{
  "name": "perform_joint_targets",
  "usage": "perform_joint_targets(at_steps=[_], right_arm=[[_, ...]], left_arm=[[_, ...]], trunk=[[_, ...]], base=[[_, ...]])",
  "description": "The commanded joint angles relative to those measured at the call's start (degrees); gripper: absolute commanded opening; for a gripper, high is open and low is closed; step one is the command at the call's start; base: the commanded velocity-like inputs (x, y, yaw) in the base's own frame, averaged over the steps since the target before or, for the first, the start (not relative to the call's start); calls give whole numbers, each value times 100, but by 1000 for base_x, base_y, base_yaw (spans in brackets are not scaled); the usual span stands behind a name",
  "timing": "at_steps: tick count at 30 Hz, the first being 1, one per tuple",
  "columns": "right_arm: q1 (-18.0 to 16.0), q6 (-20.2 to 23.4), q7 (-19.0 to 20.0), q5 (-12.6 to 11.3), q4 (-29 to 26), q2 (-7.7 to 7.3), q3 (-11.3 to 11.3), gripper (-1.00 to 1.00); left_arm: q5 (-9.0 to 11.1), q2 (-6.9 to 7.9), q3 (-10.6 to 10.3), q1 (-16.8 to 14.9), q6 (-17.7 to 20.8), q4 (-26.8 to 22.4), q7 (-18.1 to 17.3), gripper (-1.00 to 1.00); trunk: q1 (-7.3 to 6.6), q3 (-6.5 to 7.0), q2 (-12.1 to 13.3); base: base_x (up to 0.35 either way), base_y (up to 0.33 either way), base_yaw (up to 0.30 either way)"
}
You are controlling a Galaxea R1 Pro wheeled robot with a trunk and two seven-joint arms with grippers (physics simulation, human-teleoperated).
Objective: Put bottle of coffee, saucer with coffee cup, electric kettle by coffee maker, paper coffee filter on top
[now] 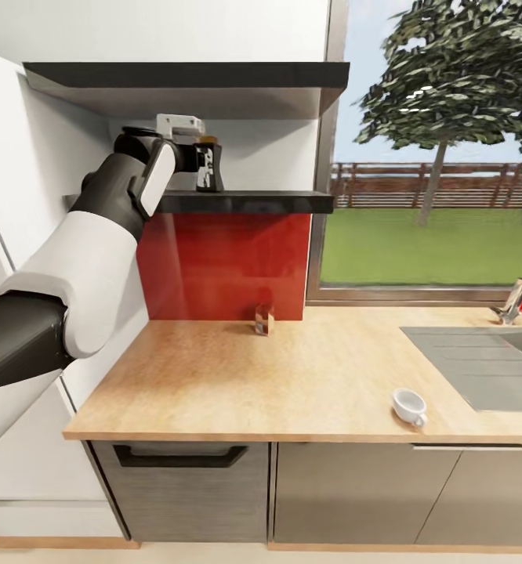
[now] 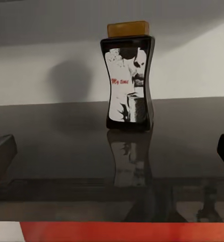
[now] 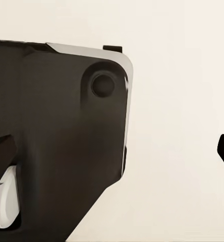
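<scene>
The left arm rises from the lower left of the head view, its dark lower segment bending at the elbow into a white forearm that reaches up and forward to the lower black shelf mounted above the red backsplash. The left gripper sits level with that shelf, wrist roughly horizontal, pointed at the bottle of coffee. In the left wrist view the bottle stands upright on the glossy shelf surface, its yellow lid on top and its white label facing the camera, mirrored in the dark shelf below it. The two dark fingertips appear at the opposite edges of that view, spread wide, with the bottle between them but farther along the shelf and not touched by either.

Below the shelf, the kitchen countertop carries a small brown box close to the backsplash. The coffee cup lies near the counter's front edge, well away from the shelf, beside the sink.

The right wrist view faces a dark robot housing against a pale wall; the right gripper has its finger tips at the two side edges, held wide apart with nothing between them.
</scene>
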Motion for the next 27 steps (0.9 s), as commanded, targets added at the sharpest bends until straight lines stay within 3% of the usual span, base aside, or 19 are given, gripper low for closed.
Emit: perform_joint_targets(at_steps=[1, 18, 27], right_arm=[[7, -14, 8, -60, -3, -2, 46, 100], [50, -8, 8, -60, -3, -2, 46, 100], [65, -8, 8, -60, -3, -2, 46, 100]], left_arm=[[34, 0, -21, -2, 22, -3, 38, 100], [34, -3, -15, -2, 20, 0, 55, 100], [34, -17, -15, -2, 20, 0, 56, 100]], trunk=[[5, -4, -4], [5, -4, -4], [5, -4, -4]], base=[[250, 0, 0], [323, 0, 0], [85, 0, 0]])
